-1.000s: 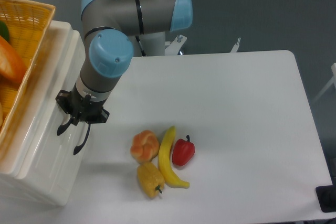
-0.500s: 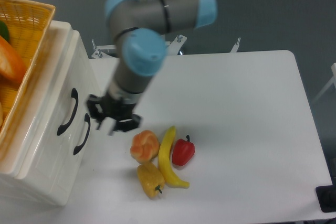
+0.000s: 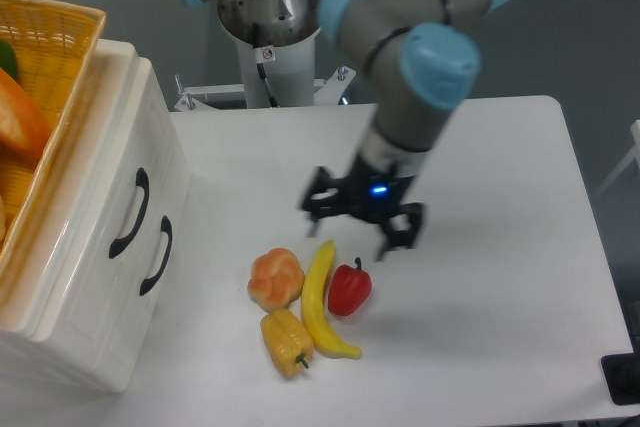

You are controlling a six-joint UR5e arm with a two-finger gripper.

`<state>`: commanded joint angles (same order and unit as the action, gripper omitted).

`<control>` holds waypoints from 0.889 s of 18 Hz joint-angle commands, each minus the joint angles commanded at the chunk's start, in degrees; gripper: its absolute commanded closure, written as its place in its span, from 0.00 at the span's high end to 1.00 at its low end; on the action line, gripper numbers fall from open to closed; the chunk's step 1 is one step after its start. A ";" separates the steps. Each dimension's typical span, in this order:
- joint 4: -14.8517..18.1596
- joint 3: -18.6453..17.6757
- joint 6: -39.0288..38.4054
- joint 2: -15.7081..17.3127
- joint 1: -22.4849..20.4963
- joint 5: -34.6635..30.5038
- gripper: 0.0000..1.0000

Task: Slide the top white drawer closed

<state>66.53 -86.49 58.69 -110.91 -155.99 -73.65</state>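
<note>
Sitting flush, top white drawer point(image 3: 118, 209) (black handle).

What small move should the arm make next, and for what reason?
Probably none beyond retreating upward: the top white drawer appears flush with the cabinet front, and the gripper hangs empty near the red pepper, well away from the drawer.

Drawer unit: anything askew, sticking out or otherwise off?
Nothing stands out. The top white drawer sits flush with the lower drawer front, both handles intact. The orange wicker basket rests on top of the unit. The tool hangs over the table near the red pepper, holding nothing.
</note>
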 joint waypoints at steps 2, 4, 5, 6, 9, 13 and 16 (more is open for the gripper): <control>-1.83 0.00 5.27 -1.76 -2.73 -0.97 1.00; -4.56 0.00 10.55 -4.04 -4.58 -3.07 1.00; -5.88 0.00 13.01 -4.84 -5.11 -4.91 1.00; -6.67 0.09 15.38 -5.54 -5.98 -6.67 1.00; -6.77 0.62 26.70 -7.65 -8.09 -8.44 1.00; -6.68 0.35 35.79 -8.27 -9.60 -11.59 1.00; -6.68 0.62 35.80 -8.36 -9.68 -12.92 1.00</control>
<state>59.85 -85.87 94.48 -119.27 -165.67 -86.57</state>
